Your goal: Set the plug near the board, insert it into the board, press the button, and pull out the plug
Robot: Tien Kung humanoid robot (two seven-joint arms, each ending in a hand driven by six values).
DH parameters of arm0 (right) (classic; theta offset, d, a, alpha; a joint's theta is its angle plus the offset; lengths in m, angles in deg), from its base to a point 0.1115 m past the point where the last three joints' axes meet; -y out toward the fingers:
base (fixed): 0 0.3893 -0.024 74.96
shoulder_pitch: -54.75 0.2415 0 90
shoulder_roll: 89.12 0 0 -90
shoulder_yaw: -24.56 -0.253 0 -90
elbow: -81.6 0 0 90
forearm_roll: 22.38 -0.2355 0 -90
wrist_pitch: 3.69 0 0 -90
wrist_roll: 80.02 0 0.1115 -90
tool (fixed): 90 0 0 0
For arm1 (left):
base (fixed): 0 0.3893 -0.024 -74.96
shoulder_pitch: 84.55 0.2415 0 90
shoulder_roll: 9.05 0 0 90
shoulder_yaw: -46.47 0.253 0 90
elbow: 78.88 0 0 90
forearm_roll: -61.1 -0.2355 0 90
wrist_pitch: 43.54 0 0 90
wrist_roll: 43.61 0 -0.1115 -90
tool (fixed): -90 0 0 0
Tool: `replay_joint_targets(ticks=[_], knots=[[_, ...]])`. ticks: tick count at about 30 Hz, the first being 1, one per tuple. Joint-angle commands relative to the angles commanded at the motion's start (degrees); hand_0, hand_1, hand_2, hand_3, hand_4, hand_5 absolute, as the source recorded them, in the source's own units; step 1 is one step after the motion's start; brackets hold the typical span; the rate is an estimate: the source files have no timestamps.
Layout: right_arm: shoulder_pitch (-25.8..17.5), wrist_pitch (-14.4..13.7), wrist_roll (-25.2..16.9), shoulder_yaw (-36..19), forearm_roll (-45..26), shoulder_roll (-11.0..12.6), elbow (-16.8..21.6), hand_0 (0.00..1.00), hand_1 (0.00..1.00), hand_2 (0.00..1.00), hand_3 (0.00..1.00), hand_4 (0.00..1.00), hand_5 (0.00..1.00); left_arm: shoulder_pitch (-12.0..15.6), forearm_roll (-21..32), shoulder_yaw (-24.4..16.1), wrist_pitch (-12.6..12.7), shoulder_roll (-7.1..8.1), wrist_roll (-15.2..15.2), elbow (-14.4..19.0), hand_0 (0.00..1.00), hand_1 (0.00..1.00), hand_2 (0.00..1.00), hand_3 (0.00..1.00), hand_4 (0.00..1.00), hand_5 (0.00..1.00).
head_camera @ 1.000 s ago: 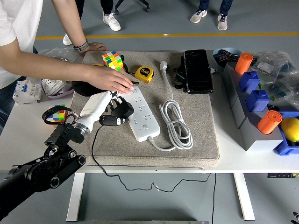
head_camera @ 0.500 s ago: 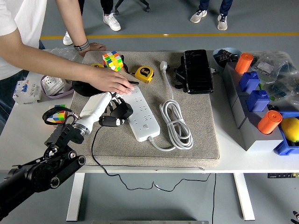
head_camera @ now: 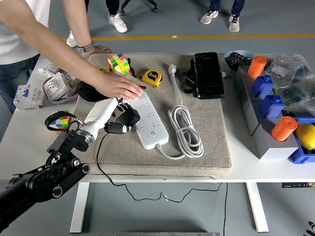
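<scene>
One black plug (head_camera: 129,117) sits in the robot's left hand (head_camera: 118,118), fingers curled around it, pressed against the left long edge of the white power strip (head_camera: 149,120) on the grey mat (head_camera: 206,128). The strip's long axis runs from upper left to lower right, so its sockets lie just right of the hand; the plug appears to be at or over a socket about midway along, though whether its pins are seated cannot be told. Its thin black cable (head_camera: 101,162) trails down over the mat's near edge. A person's hand (head_camera: 118,84) lies flat on the strip's far end, apparently steadying it. The strip's own white cord (head_camera: 186,129) lies coiled just to its right. No right arm is visible, so the left does the work alone, and judging by this the insertion step is in hand with the button press to come.

Beyond the strip sit a puzzle cube (head_camera: 118,64), a yellow tape measure (head_camera: 152,77) and a black case (head_camera: 207,74). At the right of the white surface (head_camera: 29,132), grey bins (head_camera: 263,135) carry blue blocks (head_camera: 271,105) and orange cylinders (head_camera: 283,128); a blue tray (head_camera: 298,157) holds a yellow object (head_camera: 306,135).
</scene>
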Motion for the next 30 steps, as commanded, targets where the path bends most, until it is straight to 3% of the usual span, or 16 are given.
replay_joint_targets(ticks=[19, 22, 23, 28, 29, 30], knots=[[0.0, 0.0, -0.1, 0.0, 0.1, 0.0, 0.0, 0.605, 0.660, 0.633, 0.514, 0.816, 0.507, 1.4, 1.2, -1.7, 0.2, 0.66, -1.9, 3.8, 0.415, 0.628, 0.660, 0.683, 0.998, 0.356], [0.1, 0.1, -0.1, 0.2, 0.1, 0.0, 0.0, 0.605, 0.660, 0.633, 0.514, 0.816, 0.507, 2.8, 2.8, -2.9, 2.1, 1.29, -4.6, 6.1, 0.415, 0.628, 0.660, 0.683, 0.998, 0.356], [0.1, 0.1, -0.1, 0.2, 0.1, 0.0, 0.0, 0.606, 0.660, 0.635, 0.515, 0.817, 0.506, 3.4, 3.6, -3.3, 2.9, 1.59, -5.8, 7.0, 0.444, 0.638, 0.677, 0.695, 0.998, 0.446], [-0.2, 0.2, 0.0, 0.2, 0.2, 0.1, -0.1, 0.606, 0.660, 0.635, 0.515, 0.817, 0.506, 6.6, 9.4, -4.4, 6.7, 3.23, -13.2, 11.0, 0.444, 0.638, 0.677, 0.695, 0.998, 0.446], [-0.2, 0.2, 0.0, 0.2, 0.2, 0.1, -0.1, 0.605, 0.660, 0.633, 0.514, 0.816, 0.506, 7.1, 10.0, -4.5, 7.1, 3.55, -14.2, 11.5, 0.602, 0.670, 0.696, 0.699, 0.998, 0.551], [-0.2, 0.2, 0.0, 0.2, 0.2, 0.1, -0.1, 0.605, 0.660, 0.633, 0.514, 0.816, 0.506, 7.6, 10.2, -4.5, 7.2, 3.86, -14.7, 11.9, 0.602, 0.670, 0.696, 0.699, 0.998, 0.551]])
